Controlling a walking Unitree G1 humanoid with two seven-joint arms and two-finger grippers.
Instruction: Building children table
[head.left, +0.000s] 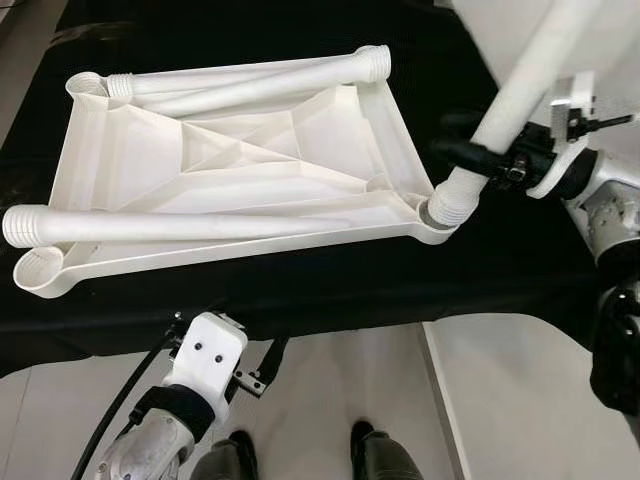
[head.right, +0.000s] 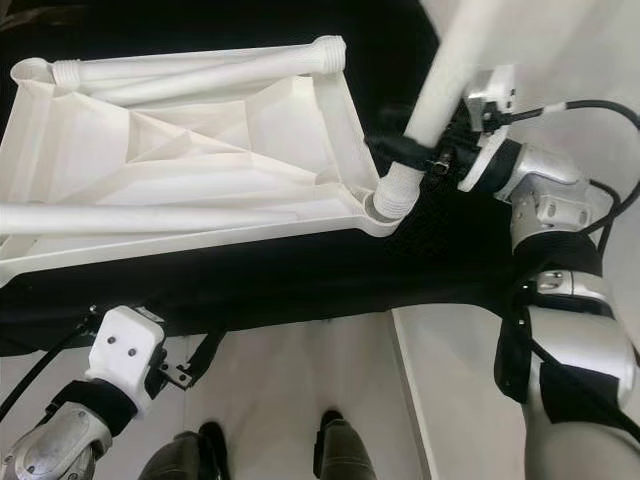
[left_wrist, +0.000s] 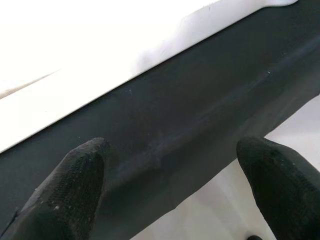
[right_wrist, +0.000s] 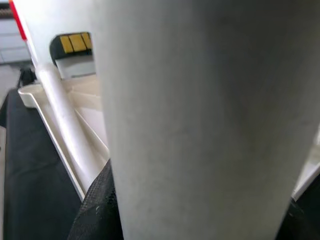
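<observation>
An upturned white plastic tabletop lies on a black cloth. One loose white leg lies along its near side, and more legs lie along the far side. My right gripper is shut on another white leg, held tilted. The threaded end of this leg sits at the near right corner socket. In the right wrist view the held leg is very close. My left gripper is open and holds nothing, low by the cloth's front edge.
The near left corner socket stands open. My feet are on the pale floor in front of the cloth-covered surface. A white panel lies at the lower right. My right arm rises along the right side.
</observation>
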